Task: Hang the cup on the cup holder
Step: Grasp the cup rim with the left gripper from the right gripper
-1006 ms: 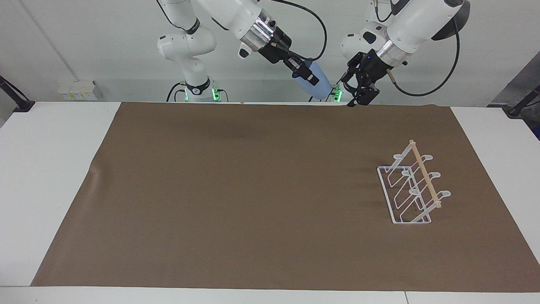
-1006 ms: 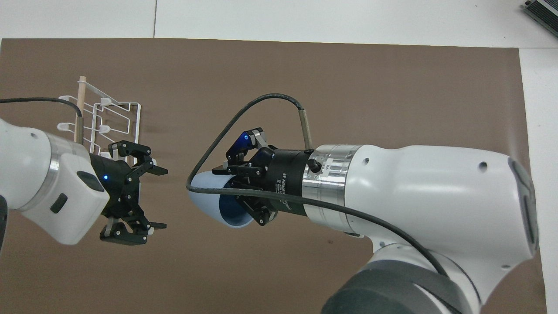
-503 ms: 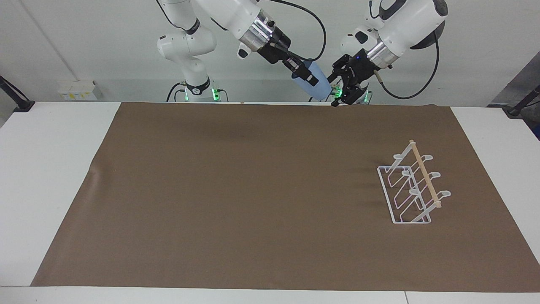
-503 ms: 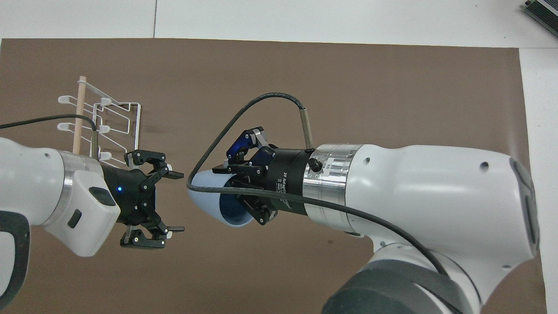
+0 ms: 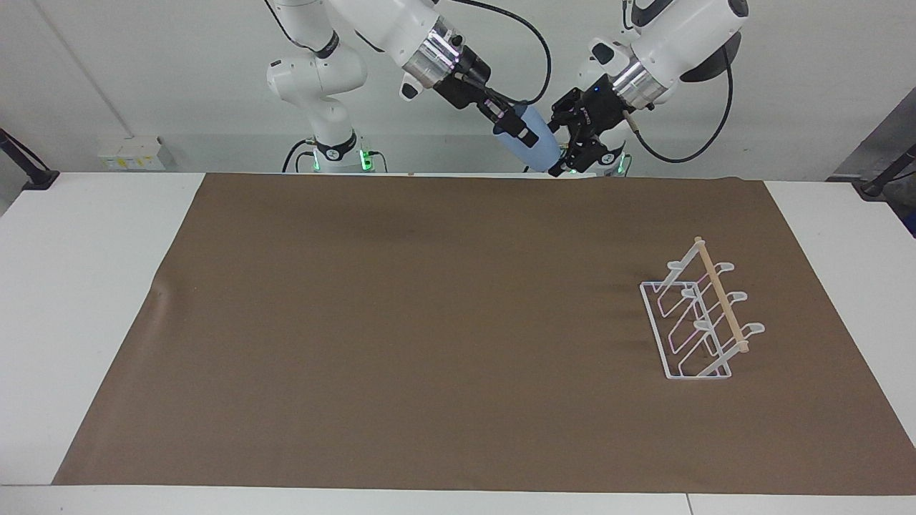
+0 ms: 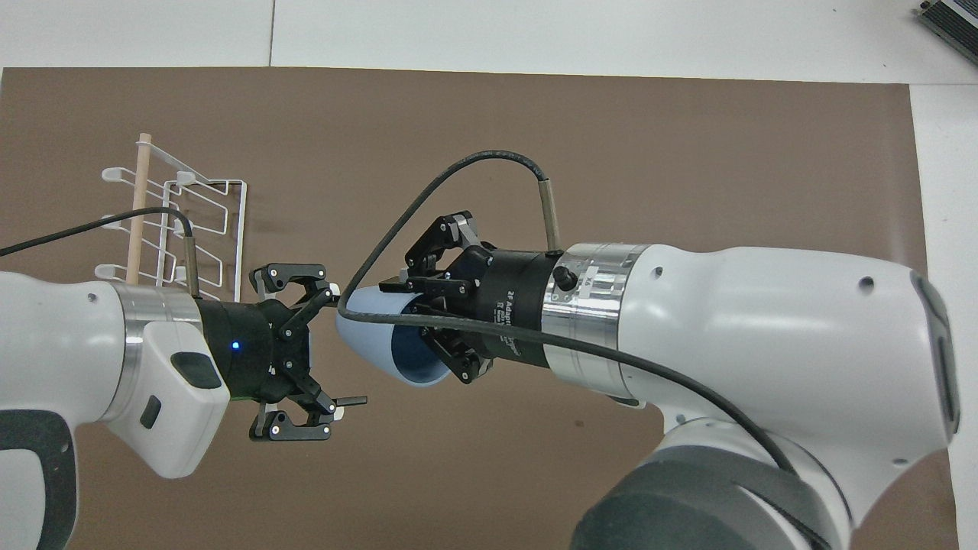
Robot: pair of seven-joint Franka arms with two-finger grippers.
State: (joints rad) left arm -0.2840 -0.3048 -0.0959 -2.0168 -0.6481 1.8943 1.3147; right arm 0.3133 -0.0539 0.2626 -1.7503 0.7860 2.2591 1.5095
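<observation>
Two arms mid-handover. Facing view: right gripper pinches cup by its rim, airborne; cup holder bare at the left arm's end. Overhead view: left gripper spread just short of cup base, not clamped. Transfer and hanging remain.

Cup: light-blue plastic, matt, smooth outside and inside.

Rack: thin white-coated wire, smooth, slight sheen; flat tips on the prongs look like the same white finish. Dowel on top: pale bare wood, matt.

Mat: brown, matt, paper- or felt-like sheet; one shallow wrinkle at the edge toward the right arm's end. Cannot tell which of the two materials.

Table: white, smooth, low sheen.

Right gripper and left gripper: black matt links. Wrist rings: bright polished metal. Arm shells: glossy white plastic. Cables: black, rubbery, matt.
</observation>
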